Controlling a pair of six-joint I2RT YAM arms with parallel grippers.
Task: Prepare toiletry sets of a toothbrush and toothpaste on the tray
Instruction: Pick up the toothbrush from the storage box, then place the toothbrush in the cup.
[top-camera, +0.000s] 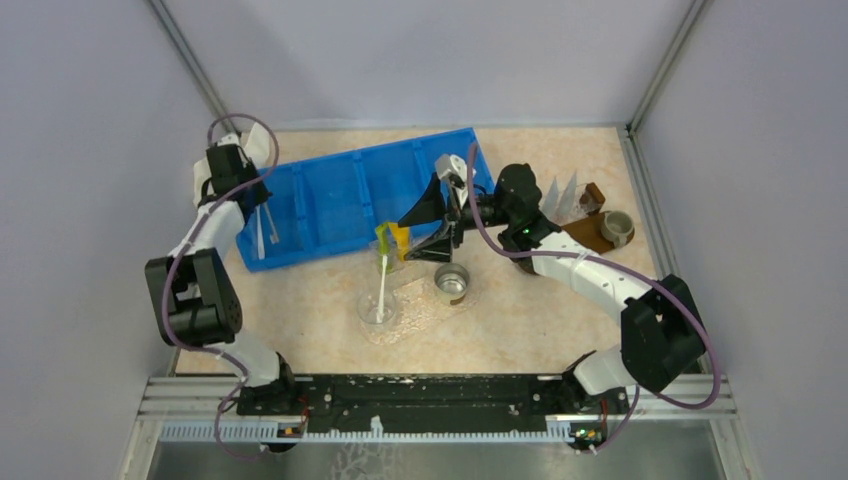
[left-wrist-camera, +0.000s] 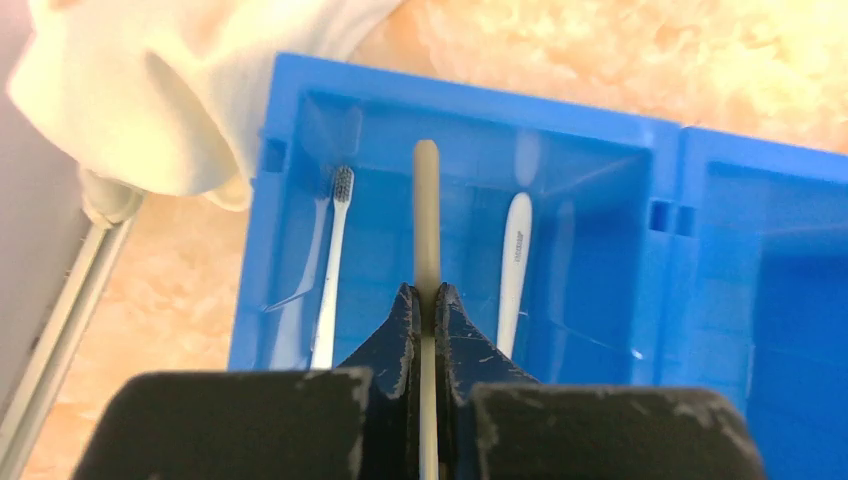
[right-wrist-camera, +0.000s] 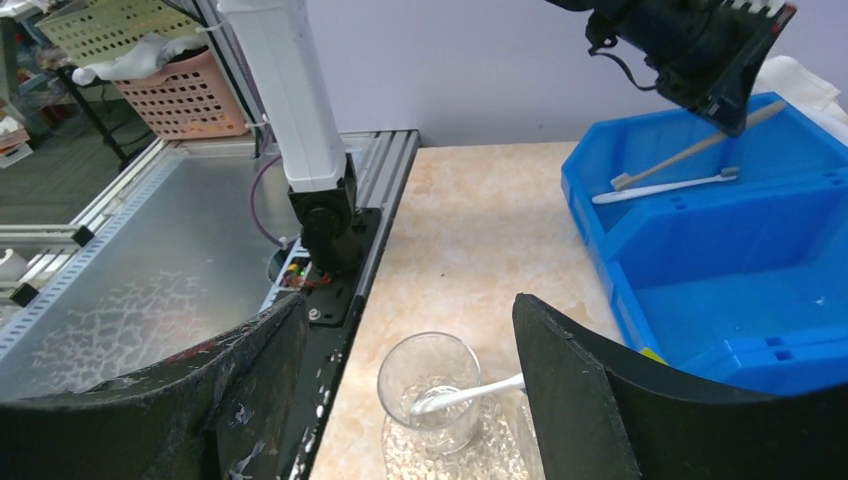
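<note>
1. As far as we could judge, the task was only partly done. One white toothbrush (right-wrist-camera: 470, 392) leaned inside a clear glass (right-wrist-camera: 392, 385) near the middle of the tabletop, and we saw no tube with it.
2. The left gripper (left-wrist-camera: 427, 295) was closed tightly on a beige toothbrush (left-wrist-camera: 427, 210). It held this over the end compartment of the blue bin (left-wrist-camera: 450, 100), which sat toward the far left corner of the tabletop. The stick was tilted, and we could not tell whether its low end touched the bin floor.
3. Two spare brushes lay in that same compartment, a grey-bristled toothbrush (left-wrist-camera: 335, 260) on one side of the held one and a plain pale toothbrush (left-wrist-camera: 515, 265) on the other.
4. The right gripper (right-wrist-camera: 410, 305) hovered over the middle of the tabletop with its jaws wide and nothing between them. A yellow and green toothpaste (top-camera: 388, 238) lay just beside the near wall of the bin, not gripped.
5. The glass and a metal cup (top-camera: 452, 283) stood on a clear patterned sheet (top-camera: 425, 315). A brown flat piece (top-camera: 590, 238) near the right edge carried another cup. We could not tell which of these two served as the tray.
6. In our judgement, what was left was to carry the beige toothbrush out of the bin, to pick up the toothpaste and to join tubes with brushes into sets.
</note>
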